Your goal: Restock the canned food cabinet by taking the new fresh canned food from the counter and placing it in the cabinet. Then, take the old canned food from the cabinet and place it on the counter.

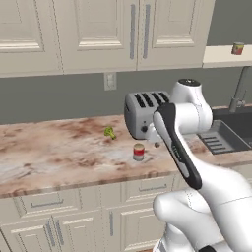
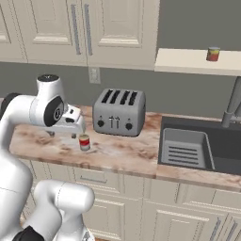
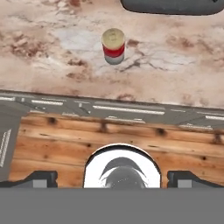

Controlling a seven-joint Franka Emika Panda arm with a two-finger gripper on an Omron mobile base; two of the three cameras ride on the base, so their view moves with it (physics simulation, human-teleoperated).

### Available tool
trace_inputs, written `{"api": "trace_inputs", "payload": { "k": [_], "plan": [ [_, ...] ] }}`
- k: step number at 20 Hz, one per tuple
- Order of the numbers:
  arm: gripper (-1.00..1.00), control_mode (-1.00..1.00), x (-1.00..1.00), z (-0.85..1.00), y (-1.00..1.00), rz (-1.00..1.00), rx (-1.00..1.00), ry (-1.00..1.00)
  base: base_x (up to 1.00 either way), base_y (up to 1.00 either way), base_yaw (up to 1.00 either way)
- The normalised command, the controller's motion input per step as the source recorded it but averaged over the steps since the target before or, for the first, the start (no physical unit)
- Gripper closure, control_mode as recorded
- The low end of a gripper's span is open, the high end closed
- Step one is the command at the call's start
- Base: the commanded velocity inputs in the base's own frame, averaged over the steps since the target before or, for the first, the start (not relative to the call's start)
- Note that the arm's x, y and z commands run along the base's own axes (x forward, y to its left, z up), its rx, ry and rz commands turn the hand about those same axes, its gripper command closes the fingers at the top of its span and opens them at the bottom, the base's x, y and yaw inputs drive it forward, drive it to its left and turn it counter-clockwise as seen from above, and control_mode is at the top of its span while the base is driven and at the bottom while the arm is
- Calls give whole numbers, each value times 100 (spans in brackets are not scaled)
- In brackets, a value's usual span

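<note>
left to right on the counter [image 1: 59, 147]: a small green item [image 1: 110, 132], then the new can [image 1: 139, 151] standing upright near the front edge, just in front of the toaster [image 1: 142, 113]. the gripper [image 2: 62, 135] hangs beside the new can, apart from it, jaws wide open and empty. sink [image 2: 197, 148] at right; above it, the old can [image 2: 213, 53] on the cabinet shelf [image 2: 188, 61].

A small red-and-grey can [image 3: 113, 46] stands upright on the marbled counter [image 3: 52, 65] (pale lid facing up), with a dark toaster [image 3: 173, 6] edge just beyond and wood floor [image 3: 65, 144] below.
</note>
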Motion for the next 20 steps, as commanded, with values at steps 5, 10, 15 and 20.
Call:
{"api": "trace_inputs", "payload": {
  "k": [5, 10, 15, 20],
  "plan": [
    [-100, -100, 58, -69, 20, -1, 0, -8, 0, 0, 0],
    [-100, -100, 81, -45, 7, -4, 0, -2, 0, 0, 0],
    [-100, -100, 73, -43, 0, -5, 0, 0, 0, 0, 0],
    [-100, -100, 36, -22, 0, -2, 0, 0, 0, 0, 0]
  ]
}}
